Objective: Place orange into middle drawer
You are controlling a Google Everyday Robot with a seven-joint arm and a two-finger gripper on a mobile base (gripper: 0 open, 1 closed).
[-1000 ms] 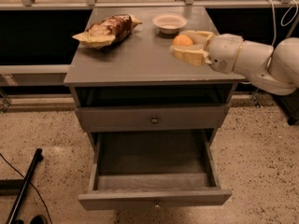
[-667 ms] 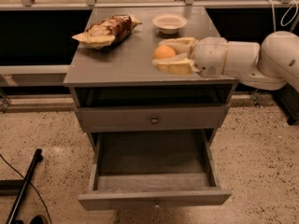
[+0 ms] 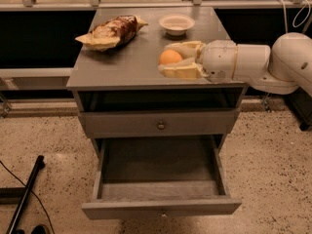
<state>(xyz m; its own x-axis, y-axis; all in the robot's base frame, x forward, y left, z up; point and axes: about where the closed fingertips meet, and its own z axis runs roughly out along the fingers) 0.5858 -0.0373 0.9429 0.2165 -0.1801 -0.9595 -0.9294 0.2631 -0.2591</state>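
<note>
The hand [image 3: 165,59] has swung left across the bench [image 3: 126,65] with the orange [image 3: 170,57], away from the right rear corner and toward the front edge; over the last stretch it crept only slightly forward. The two pale fingers [image 3: 181,72] are closed on the fruit, one on its far side and one on its near side, so the orange is gripped and sits over the right front part of the bench. It rides clear of the surface. The bag [image 3: 109,33] and bowl [image 3: 176,23] lie well apart from it toward the back.

The middle drawer [image 3: 158,167] stands pulled out below, floor bare, directly under the shut upper drawer [image 3: 161,125]. The step in hand looks like the carry from bench to drawer.

To do it well, the hand should first come out past the bench's front lip before dropping, since a straight descent would hit the top. Then lower in front of the shut drawer face, keeping the arm off its knob. Aim for the centre of the open floor, away from the thin side walls. Being round, the orange will roll if dropped, so bring it close to the floor before letting the fingers part. Keep the grip firm but gentle on the way; the smooth skin could slip.
</note>
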